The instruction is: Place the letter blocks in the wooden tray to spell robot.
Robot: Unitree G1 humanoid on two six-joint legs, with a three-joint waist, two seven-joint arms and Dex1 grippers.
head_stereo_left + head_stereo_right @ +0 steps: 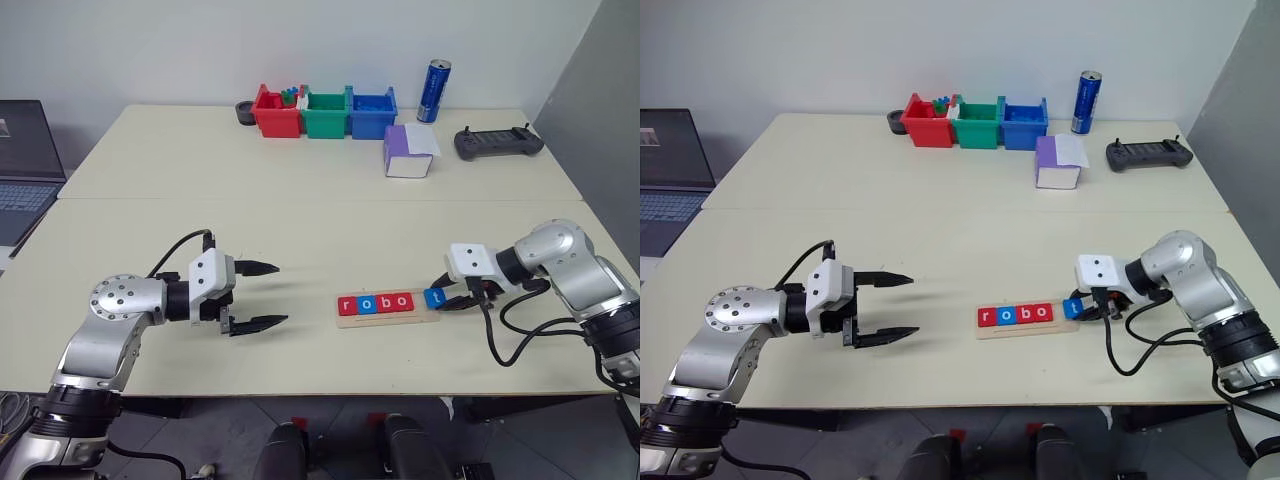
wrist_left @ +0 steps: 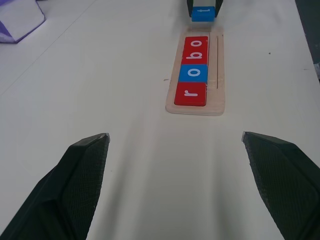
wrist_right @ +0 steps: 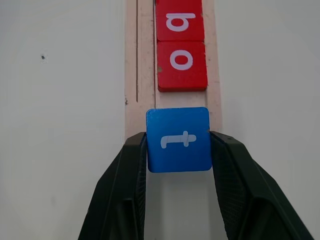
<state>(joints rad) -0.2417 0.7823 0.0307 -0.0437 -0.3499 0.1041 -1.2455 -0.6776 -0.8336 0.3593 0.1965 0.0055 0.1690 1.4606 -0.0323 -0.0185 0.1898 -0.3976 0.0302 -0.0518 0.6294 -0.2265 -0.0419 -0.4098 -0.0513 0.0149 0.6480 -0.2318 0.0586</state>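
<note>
the right gripper (image 3: 178, 150) has the blue t block (image 3: 178, 139) pinched flat between its two black fingers, closed just to the tile's width, and it hangs over the open end of the wooden tray (image 1: 388, 319). four letter blocks (image 1: 375, 303) already sit in the tray reading r, o, b, o, so only the last slot, right beside the red o block (image 3: 182, 65), is unfilled. to do this well, the robot should line the tile's edges up with the tray's rails, keep it level, lower it until it seats, then nudge it against the o before letting go. the left gripper (image 1: 256, 296) waits well apart, fingers spread wide and holding nothing.
</note>
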